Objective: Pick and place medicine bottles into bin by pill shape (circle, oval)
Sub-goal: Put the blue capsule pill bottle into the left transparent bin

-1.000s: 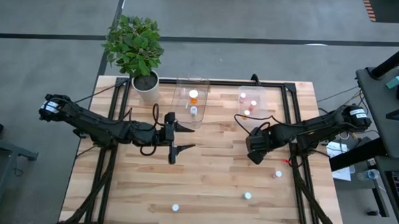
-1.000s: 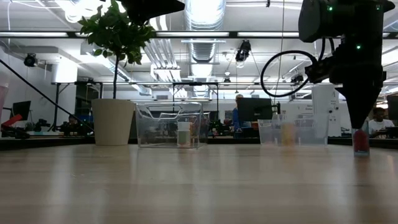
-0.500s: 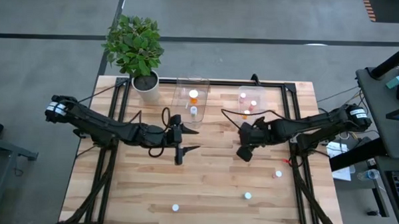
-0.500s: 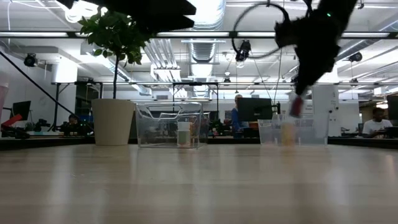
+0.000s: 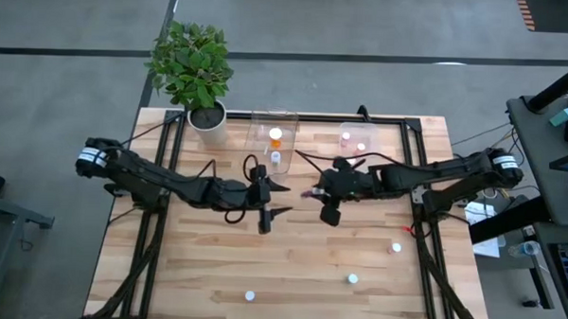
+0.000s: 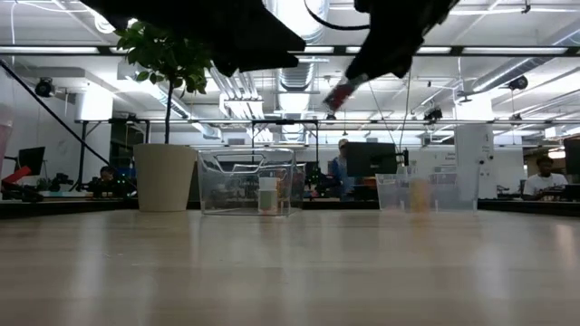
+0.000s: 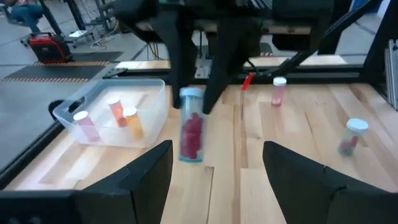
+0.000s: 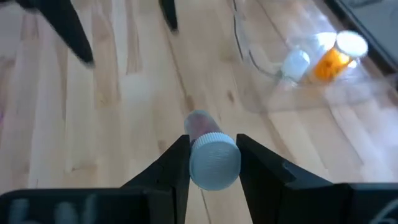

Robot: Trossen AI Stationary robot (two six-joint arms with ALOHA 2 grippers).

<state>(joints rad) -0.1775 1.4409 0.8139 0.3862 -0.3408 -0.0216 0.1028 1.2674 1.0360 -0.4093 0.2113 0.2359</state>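
Now I'm holding a bottle [image 8: 214,160] in the right gripper [image 8: 213,155], above mid-table. Left gripper [image 5: 271,198] is hanging wide beside it.

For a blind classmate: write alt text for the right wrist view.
The right end effector grips a white-capped bottle of red pills above the wooden table. Beyond lies a clear tub holding two bottles.

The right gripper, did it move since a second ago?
Yes. The right gripper, holding a medicine bottle, swung from the table's right side toward the middle, nearer the left clear bin.
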